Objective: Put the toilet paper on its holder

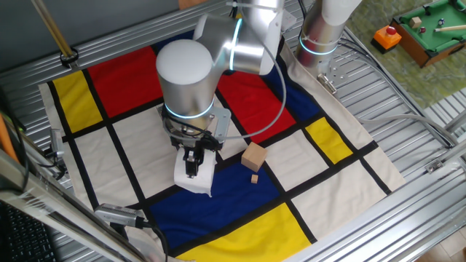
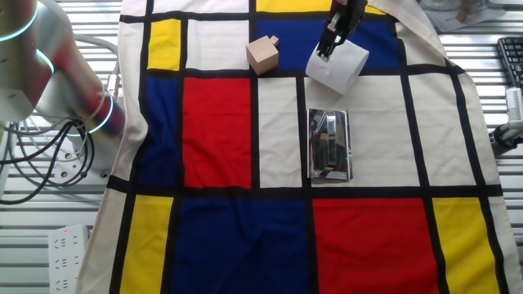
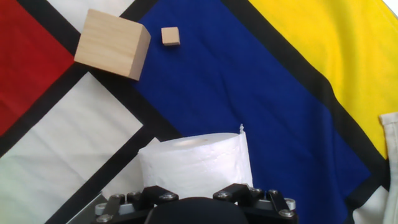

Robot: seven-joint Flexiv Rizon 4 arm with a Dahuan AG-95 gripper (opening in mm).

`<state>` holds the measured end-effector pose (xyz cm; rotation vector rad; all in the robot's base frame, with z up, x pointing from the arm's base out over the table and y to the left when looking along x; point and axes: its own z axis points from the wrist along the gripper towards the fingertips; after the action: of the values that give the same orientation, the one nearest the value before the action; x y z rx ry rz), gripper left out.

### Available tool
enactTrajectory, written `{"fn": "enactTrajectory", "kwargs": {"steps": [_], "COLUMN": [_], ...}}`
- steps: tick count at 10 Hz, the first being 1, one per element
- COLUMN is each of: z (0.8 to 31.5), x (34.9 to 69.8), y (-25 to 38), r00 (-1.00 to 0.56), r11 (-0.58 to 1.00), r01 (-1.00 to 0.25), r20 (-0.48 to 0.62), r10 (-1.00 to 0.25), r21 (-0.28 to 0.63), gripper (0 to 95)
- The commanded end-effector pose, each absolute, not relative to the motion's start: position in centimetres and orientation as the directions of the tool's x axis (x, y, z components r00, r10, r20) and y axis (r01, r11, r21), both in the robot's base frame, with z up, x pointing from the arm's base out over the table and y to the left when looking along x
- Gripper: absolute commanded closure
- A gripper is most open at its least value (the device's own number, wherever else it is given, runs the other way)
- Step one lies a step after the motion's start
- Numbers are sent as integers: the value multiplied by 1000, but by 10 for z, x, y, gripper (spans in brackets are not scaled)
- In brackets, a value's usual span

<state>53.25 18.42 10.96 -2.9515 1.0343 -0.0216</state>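
The toilet paper (image 1: 196,177) is a white roll on the cloth, at the edge of a white square and the blue field. My gripper (image 1: 192,163) comes down on its top and its black fingers are shut on the roll's wall. In the other fixed view the gripper (image 2: 329,42) holds the roll (image 2: 339,67) tilted, just beyond the holder (image 2: 328,144), a shiny silver plate on a white square. In the hand view the roll (image 3: 196,160) sits right under the gripper (image 3: 196,208), which hides its fingertips. The arm hides the holder in the first fixed view.
A tan wooden cube (image 1: 254,156) and a tiny wooden block (image 1: 255,178) lie to the right of the roll; they also show in the hand view, cube (image 3: 112,43) and block (image 3: 170,36). The arm's large joint (image 1: 188,76) hangs over the cloth's middle.
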Motion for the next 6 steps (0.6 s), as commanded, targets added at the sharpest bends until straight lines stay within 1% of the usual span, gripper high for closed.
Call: {"fn": "enactTrajectory", "kwargs": {"steps": [1,6], "z": [106,103], "x": [535,538], "y": [184,183], "r00": [779,787], "r11": [-779,-787], "r01": [-626,-617], "r20": [10,8], "r10": [-626,-617], "r21": [-13,-10], "gripper": [190,190]}}
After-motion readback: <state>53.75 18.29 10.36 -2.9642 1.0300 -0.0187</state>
